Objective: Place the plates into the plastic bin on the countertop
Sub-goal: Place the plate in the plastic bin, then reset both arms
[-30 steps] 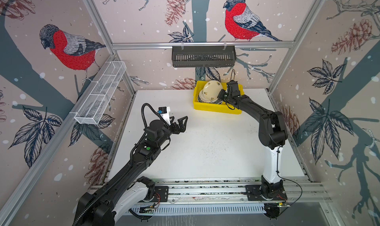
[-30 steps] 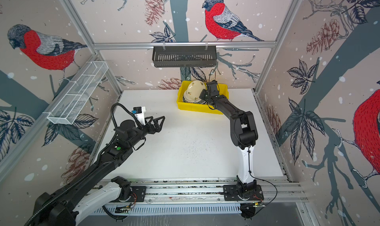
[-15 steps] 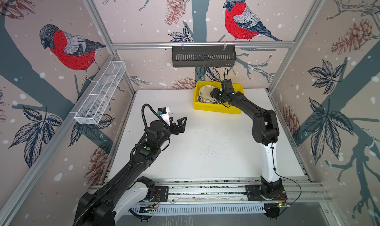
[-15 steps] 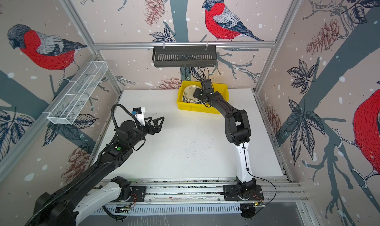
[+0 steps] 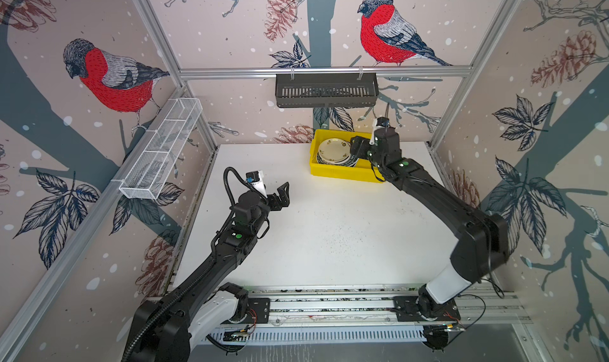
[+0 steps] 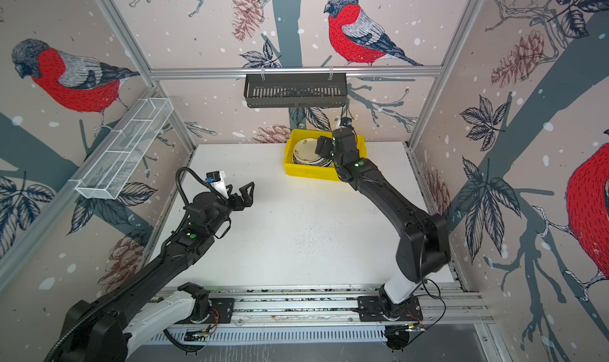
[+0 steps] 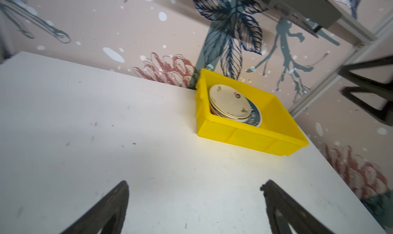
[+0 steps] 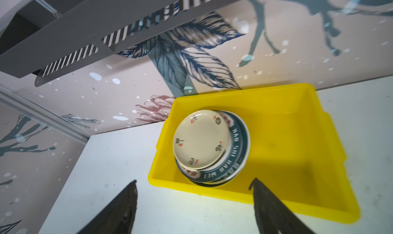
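The right gripper (image 8: 193, 181) has its jaws spread wide with nothing between them. It hangs over the yellow plastic bin (image 8: 287, 137), just beside the stack of plates (image 8: 201, 139); it does not touch the stack. The plates lie stacked in the end of the bin nearer the left arm, a cream plate on top, a teal lettered rim beneath. The bin stands at the far edge of the desk (image 5: 329, 228). The left gripper (image 7: 195, 183) is spread, empty, above bare desk, well apart from the bin.
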You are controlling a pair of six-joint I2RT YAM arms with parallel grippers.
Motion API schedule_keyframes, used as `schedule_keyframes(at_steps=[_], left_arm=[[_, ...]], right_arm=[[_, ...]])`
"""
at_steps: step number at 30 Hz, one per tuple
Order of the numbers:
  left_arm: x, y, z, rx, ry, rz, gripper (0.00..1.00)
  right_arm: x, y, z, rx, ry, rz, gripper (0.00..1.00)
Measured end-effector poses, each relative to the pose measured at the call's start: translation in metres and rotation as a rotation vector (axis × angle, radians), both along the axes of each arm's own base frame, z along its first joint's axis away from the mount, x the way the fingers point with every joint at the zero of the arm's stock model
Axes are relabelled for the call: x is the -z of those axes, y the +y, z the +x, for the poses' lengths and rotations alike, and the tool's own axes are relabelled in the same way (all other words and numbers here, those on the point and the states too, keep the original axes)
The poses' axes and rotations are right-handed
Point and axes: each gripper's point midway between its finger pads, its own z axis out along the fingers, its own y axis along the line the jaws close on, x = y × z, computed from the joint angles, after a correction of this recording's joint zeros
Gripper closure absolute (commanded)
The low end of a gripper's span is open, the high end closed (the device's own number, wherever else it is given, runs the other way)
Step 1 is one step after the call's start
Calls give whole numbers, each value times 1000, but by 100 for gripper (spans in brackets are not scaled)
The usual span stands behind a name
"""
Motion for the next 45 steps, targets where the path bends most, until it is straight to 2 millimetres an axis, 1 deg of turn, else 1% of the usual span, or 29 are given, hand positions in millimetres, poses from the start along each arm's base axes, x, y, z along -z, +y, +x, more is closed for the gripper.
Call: schedule_keyframes(at_steps=[1,4,6,7,10,14,17,19,22,24,28,30,33,35,37,39,40,42,45], left_arm=[[3,11,2,-46,-11,19,3],[18,37,3,-142,-29,87,3],[26,49,1,-186,-40,131,3],[29,54,1,-205,-46,156,3],[34,66,-1,-249,-75,221,3],[48,89,-6,-357,-77,289,3],[71,104,-12,-408,-51,345,3],[86,111,-13,-428,-26,390,3],[99,122,-10,-480,-3,447,3],[104,127,-7,-503,10,468,3],[92,130,4,-515,-34,474,3],[90,129,5,-509,-50,485,3],[90,123,8,-464,-65,494,3],[92,117,10,-425,-83,483,3],[106,116,7,-400,-74,487,3],[121,119,2,-388,-46,493,3],[123,123,2,-401,-46,486,3],[116,123,5,-403,-70,470,3],[101,117,19,-372,-121,444,3]], right_arm=[[4,-17,-12,40,-25,-21,1],[18,-66,-43,155,-97,-45,1],[28,-95,-58,226,-141,-50,1],[37,-109,-66,267,-156,-59,1],[58,-131,-83,326,-174,-61,1],[72,-158,-102,428,-232,-85,1],[89,-176,-114,490,-248,-127,1],[93,-192,-121,553,-253,-149,1],[91,-207,-129,620,-273,-155,1],[94,-213,-135,641,-277,-173,1],[117,-230,-154,696,-254,-236,1],[124,-242,-161,734,-242,-258,1],[134,-256,-169,780,-235,-264,1],[140,-261,-170,793,-221,-270,1],[144,-262,-168,790,-213,-274,1],[148,-261,-165,783,-208,-276,1],[150,-263,-165,789,-203,-279,1],[154,-270,-165,809,-193,-282,1],[159,-282,-164,838,-189,-259,1]])
